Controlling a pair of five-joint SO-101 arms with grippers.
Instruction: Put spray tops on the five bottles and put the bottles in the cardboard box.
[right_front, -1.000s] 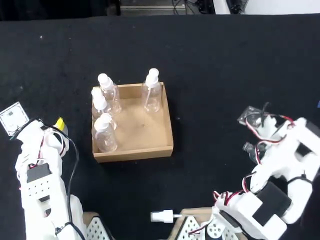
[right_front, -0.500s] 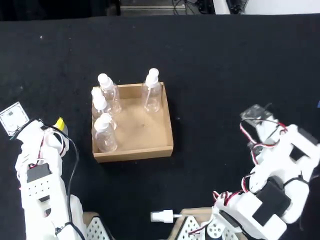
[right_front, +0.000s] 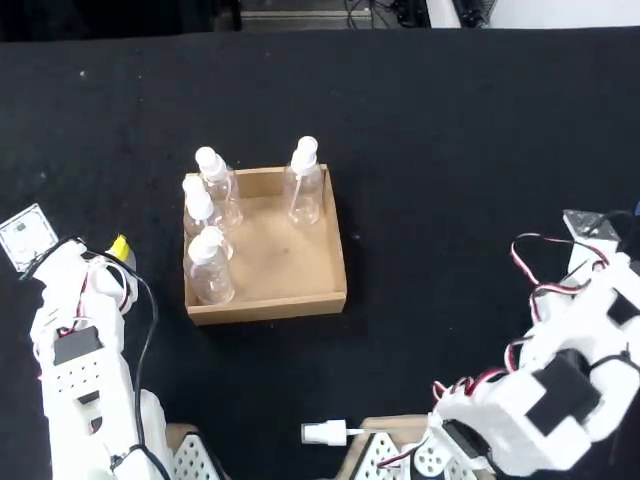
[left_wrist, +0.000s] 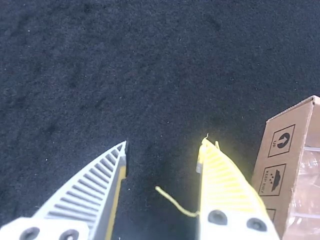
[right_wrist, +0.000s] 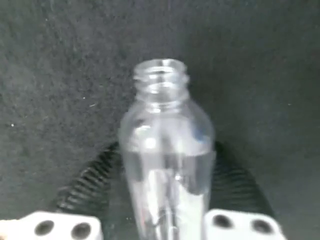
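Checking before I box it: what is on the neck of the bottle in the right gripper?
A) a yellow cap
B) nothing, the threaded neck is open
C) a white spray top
B: in the right wrist view the bottle held by the right gripper has a bare threaded neck; a loose spray top lies on the table.

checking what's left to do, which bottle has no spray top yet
The bottle in the right gripper: its threaded neck is bare and open. The four bottles standing in the cardboard box all wear white spray tops.
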